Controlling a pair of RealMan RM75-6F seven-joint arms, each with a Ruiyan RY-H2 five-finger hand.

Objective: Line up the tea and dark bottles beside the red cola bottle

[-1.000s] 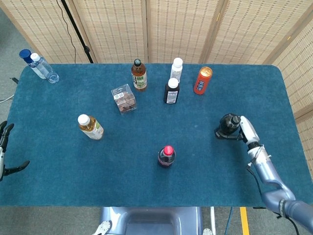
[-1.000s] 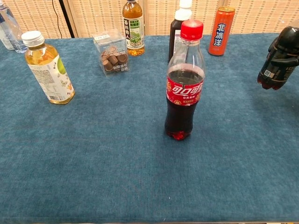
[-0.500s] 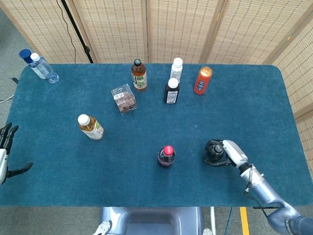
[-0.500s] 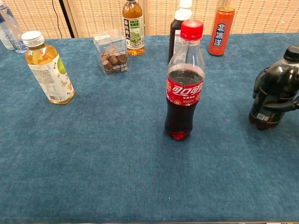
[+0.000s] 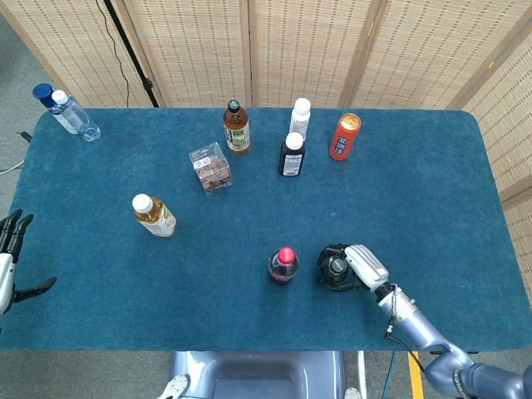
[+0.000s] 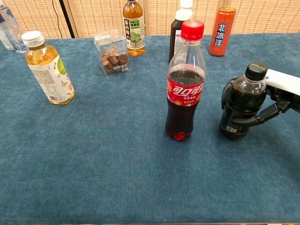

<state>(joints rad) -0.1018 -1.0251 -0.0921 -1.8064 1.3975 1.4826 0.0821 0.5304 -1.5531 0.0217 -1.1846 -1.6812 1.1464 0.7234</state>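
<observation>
Right hand point(image 6: 274, 101) wrapped round dark bottle point(image 6: 242, 105) beside red cola bottle point(image 6: 184, 82) near table's point(image 5: 100, 283) front edge; left hand point(image 5: 10, 258) spread, half cut off.

My fingers point(image 6: 262, 115) wrap the upright dark bottle point(image 6: 241, 105), just at three o'clock of the red cola bottle point(image 6: 185, 82); the tea bottle point(image 6: 47, 68) stands well apart at ten o'clock.

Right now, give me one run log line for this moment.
right hand grips black-capped dark bottle upright beside red-capped cola bottle | left hand open, idle | white-capped tea bottle unmoved
</observation>
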